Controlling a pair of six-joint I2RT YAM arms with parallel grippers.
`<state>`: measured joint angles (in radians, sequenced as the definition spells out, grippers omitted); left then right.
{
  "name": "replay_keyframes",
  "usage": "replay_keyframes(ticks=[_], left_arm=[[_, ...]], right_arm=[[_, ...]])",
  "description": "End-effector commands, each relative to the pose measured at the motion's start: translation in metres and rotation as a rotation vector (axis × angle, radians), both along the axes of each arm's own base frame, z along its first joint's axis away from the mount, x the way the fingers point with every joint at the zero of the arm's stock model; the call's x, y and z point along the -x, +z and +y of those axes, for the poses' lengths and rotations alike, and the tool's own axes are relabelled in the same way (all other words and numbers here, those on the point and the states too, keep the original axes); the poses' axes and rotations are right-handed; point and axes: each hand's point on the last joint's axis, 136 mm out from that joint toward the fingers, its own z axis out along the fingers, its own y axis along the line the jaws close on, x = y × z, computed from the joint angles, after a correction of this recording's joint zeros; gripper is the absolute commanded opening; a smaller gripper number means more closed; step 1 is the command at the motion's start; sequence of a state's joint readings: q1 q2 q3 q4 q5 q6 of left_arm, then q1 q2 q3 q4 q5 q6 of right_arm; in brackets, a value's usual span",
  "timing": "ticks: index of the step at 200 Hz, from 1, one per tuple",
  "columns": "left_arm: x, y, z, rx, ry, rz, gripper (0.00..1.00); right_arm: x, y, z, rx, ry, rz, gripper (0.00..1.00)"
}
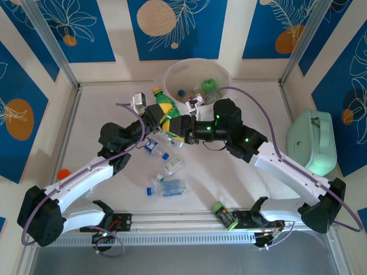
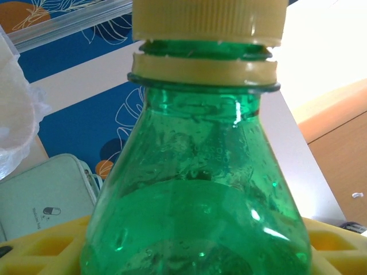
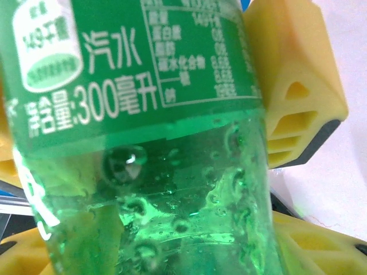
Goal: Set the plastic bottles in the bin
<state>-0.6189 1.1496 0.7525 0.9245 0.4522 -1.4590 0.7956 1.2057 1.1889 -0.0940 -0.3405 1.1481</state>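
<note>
Left claw [image 1: 163, 117] is letting go of the green bottle [image 1: 165, 103]; right claw [image 1: 183, 124] grips its body. It seems light, slippery, easily dented: hold the middle

A robot test cell in a lab, not a home or a shop. A plain white table [image 1: 103, 109] is fenced by bare aluminium posts [image 1: 54, 48] at the back corners, and the walls are flat printed wall panels [image 1: 86, 28] – blue with line-drawn leaves and orange discs, a staged backdrop. Along the near edge runs a metal rail [image 1: 183, 220] with two white-and-black machines bolted to it – the left arm [image 1: 80, 183] and the right arm [image 1: 292, 169].
</note>
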Motion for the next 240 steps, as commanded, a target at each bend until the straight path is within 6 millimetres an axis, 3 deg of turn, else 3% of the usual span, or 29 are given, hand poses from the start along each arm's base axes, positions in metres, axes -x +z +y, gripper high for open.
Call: replay_keyframes(ticks=[1,30,62,67,86,108,128,161,187,240], left_arm=[[0.004,0.004,-0.002,-0.014,-0.005,-0.027,0.70],[0.002,0.002,-0.001,-0.075,0.021,-0.033,0.99],[0.000,0.009,0.017,-0.200,0.128,-0.073,1.00],[0.000,0.013,0.023,-0.224,0.162,-0.083,1.00],[-0.011,-0.004,0.059,-0.416,0.357,-0.008,1.00],[-0.017,-0.044,0.116,-0.702,0.610,0.142,1.00],[-0.013,-0.076,0.143,-0.883,0.666,0.241,1.00],[-0.003,-0.123,0.138,-0.967,0.565,0.332,1.00],[0.003,-0.157,0.138,-1.017,0.519,0.410,1.00],[0.001,-0.195,0.134,-1.074,0.467,0.503,0.99]], right_arm=[[0.001,0.006,-0.009,0.004,-0.023,-0.024,0.53],[0.000,0.006,-0.012,0.022,-0.037,-0.033,0.51],[-0.004,0.010,-0.021,0.063,-0.068,-0.059,0.51],[-0.006,0.011,-0.023,0.071,-0.076,-0.063,0.51],[-0.016,0.016,-0.033,0.099,-0.112,-0.075,0.51],[-0.029,0.025,-0.047,0.126,-0.161,-0.095,0.51],[-0.046,0.036,-0.063,0.148,-0.225,-0.106,0.51],[-0.083,0.042,-0.094,0.174,-0.341,-0.080,0.51],[-0.110,0.043,-0.107,0.167,-0.381,-0.047,0.51],[-0.155,0.029,-0.130,0.192,-0.455,0.021,0.56]])
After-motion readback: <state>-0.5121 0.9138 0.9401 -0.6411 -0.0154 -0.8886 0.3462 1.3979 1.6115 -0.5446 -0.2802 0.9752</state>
